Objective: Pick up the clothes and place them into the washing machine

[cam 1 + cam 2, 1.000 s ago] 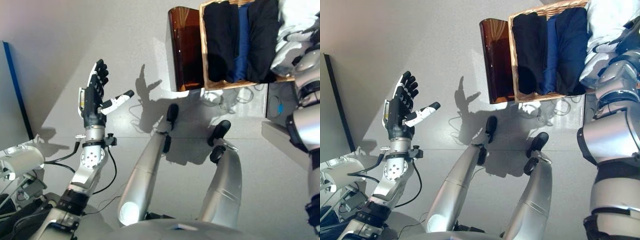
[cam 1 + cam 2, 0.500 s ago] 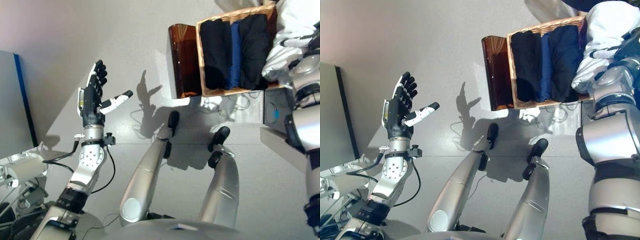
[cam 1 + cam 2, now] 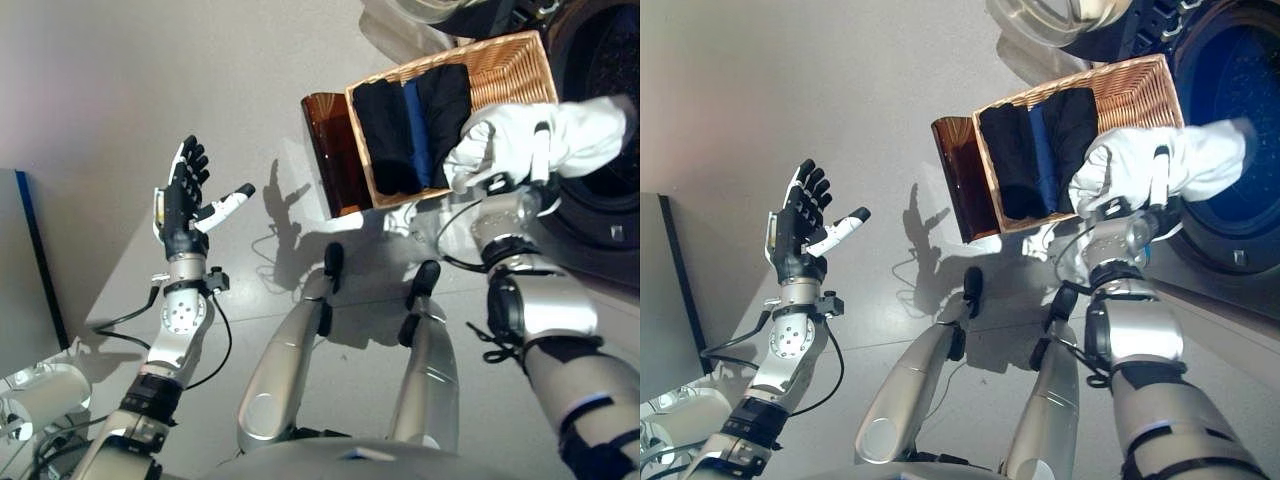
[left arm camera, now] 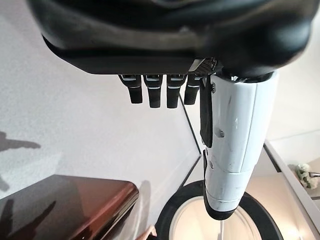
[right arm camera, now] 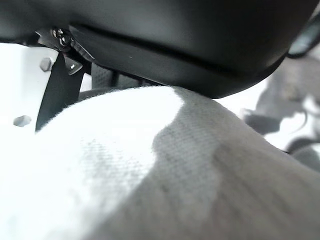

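While the whole view has swung since a second ago (camera moved, so the wicker basket [image 3: 520, 75] did not really slide), the real change is the white garment [image 3: 520, 140] — it sat bunched at the basket's edge before and now hangs clear of it, carried by the right hand [image 3: 1122, 195], stretched from over the basket's near corner toward the washing machine drum [image 3: 1230, 130]. The dark drum opening, unseen earlier, now shows just beside the basket. Right hand's fingers are buried in the cloth; a dark strip shows through the white folds and the right wrist view is filled with fabric, so I read it as clenched round the garment, though exact finger pose is hidden. Left hand [image 3: 182, 200] is raised well away from the basket, fingers straight and spread, thumb out, holding nothing — same pose as before. Black and blue folded clothes [image 3: 405, 130] remain in the basket, next to the brown bin [image 3: 330, 150]. Judgement: pick is done for this item, transfer to the drum is under way; the garment's trailing end could snag on the basket rim.
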You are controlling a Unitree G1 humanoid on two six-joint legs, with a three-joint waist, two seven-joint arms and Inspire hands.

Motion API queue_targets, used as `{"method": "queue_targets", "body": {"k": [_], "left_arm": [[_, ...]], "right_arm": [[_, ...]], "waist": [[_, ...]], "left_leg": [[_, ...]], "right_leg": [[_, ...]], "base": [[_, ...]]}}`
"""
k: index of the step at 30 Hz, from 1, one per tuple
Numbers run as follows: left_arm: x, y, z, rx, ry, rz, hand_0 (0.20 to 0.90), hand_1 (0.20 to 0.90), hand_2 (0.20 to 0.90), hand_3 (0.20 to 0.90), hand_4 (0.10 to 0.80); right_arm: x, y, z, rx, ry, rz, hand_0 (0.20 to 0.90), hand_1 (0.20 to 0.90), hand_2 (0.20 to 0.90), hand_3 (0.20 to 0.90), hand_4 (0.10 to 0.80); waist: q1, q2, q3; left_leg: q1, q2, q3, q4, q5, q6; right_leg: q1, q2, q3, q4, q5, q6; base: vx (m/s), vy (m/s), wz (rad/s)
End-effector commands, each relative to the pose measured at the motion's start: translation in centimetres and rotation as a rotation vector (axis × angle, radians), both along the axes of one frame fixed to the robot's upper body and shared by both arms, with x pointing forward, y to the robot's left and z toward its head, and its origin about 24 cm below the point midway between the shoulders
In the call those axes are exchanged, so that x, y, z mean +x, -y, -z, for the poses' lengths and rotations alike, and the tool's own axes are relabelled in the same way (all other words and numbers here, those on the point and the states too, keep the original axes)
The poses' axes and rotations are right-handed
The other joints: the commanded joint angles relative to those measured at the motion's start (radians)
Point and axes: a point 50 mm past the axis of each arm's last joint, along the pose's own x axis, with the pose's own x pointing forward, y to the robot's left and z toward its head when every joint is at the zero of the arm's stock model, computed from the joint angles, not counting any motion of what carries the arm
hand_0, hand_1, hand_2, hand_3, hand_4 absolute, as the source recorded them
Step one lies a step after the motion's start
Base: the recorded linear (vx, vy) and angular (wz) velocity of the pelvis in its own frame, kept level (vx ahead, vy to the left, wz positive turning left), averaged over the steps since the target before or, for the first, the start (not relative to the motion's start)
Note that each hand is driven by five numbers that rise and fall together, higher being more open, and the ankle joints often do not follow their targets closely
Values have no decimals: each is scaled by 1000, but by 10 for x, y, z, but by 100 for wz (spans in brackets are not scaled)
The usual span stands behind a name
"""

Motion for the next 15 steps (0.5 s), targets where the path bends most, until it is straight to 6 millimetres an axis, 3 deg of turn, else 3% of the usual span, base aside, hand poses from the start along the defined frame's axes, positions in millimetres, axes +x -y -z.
{"method": "queue_targets", "body": {"k": [1, 4, 11, 12, 13, 14, 15], "left_arm": [[-7, -12, -25, -56, 191, -54, 900, 900, 900, 900, 800], [-9, -10, -25, -56, 204, -49, 900, 900, 900, 900, 800], [-10, -13, -24, -41, 204, -56, 900, 900, 900, 900, 800], [-11, -15, -24, -36, 202, -62, 900, 900, 900, 900, 800], [-13, -20, -23, -35, 204, -76, 900, 900, 900, 900, 800], [-13, -19, -23, -37, 206, -73, 900, 900, 900, 900, 800], [-17, -27, -23, -19, 208, -85, 900, 900, 900, 900, 800]], "right_arm": [[7, -3, -44, -116, 280, -1, 200, 200, 200, 200, 300], [9, -11, -46, -92, 340, -5, 200, 200, 200, 200, 300], [8, -9, -57, -95, 386, 35, 200, 200, 200, 200, 300], [5, -2, -65, -115, 404, 65, 200, 200, 200, 200, 300], [-4, 20, -94, -167, 480, 157, 200, 200, 200, 200, 300], [-5, 21, -95, -170, 477, 162, 200, 200, 200, 200, 300], [-31, 61, -142, -260, 571, 330, 200, 200, 200, 200, 300]], "waist": [[32, 69, -77], [38, 85, -79], [42, 101, -88], [41, 104, -91], [36, 106, -97], [38, 108, -97], [35, 116, -105]], "left_leg": [[-25, -18, -49, -2, -56, -86], [-31, -20, -50, 2, -56, -84], [-34, -22, -47, 3, -56, -87], [-33, -23, -47, 4, -58, -88], [-33, -23, -46, 4, -58, -90], [-33, -23, -47, 4, -58, -90], [-40, -22, -37, 2, -34, -88]], "right_leg": [[81, 13, -34, -9, -98, -38], [71, 7, -31, 1, -100, -36], [67, 4, -23, 21, -114, -39], [68, 4, -21, 21, -116, -38], [71, 3, -17, 17, -118, -37], [71, 3, -17, 17, -118, -37], [69, -2, -25, 10, -97, -40]], "base": [[0, 0, 0], [-6, 5, 1], [11, 0, 2], [45, -17, 0], [37, -14, -1], [-44, 11, 4], [-66, 24, 8]]}}
